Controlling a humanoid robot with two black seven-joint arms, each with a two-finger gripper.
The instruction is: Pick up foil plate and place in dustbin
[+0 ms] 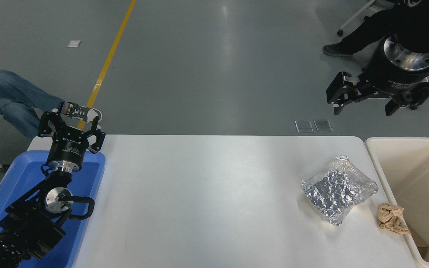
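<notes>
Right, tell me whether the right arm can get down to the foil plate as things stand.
Probably yes. The right gripper hangs open above, and the foil plate lies uncovered, apart from the paper wad and dustbin.

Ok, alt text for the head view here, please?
A foil plate lies on the white table beside a cream dustbin, a brown paper wad between them. The right pincer hangs open above; the left pincer is parked over a blue tray.
</notes>
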